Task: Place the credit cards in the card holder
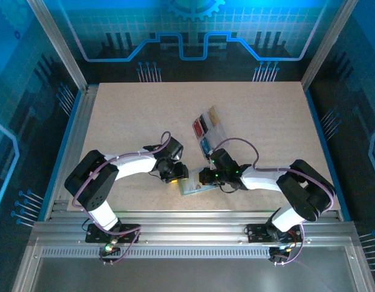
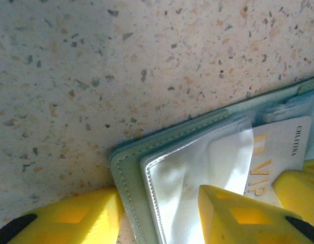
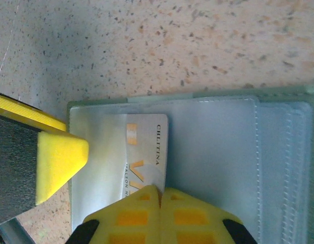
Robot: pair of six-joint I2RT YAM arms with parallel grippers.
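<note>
The sage-green card holder [image 1: 192, 186] lies open near the table's front edge, its clear inner sleeves [image 3: 212, 152] facing up. A pale grey-white credit card [image 3: 146, 140] printed with gold letters sits partly inside the left sleeve. My right gripper [image 3: 161, 190] is shut on that card's near edge. My left gripper [image 2: 159, 195] is open and straddles the holder's corner [image 2: 127, 173]. One finger [image 2: 238, 216] rests on the sleeve, the other [image 2: 70, 218] stands on the table beside it. The same card [image 2: 279, 147] shows at the right of the left wrist view.
A clear compartmented tray [image 1: 216, 130] stands just behind the grippers, holding red [image 1: 200, 126], tan [image 1: 213, 114] and blue [image 1: 206, 146] card stacks. Speckled tabletop [image 1: 126, 115] stretches to the left and back. Metal frame rails [image 1: 187, 219] run along the near edge.
</note>
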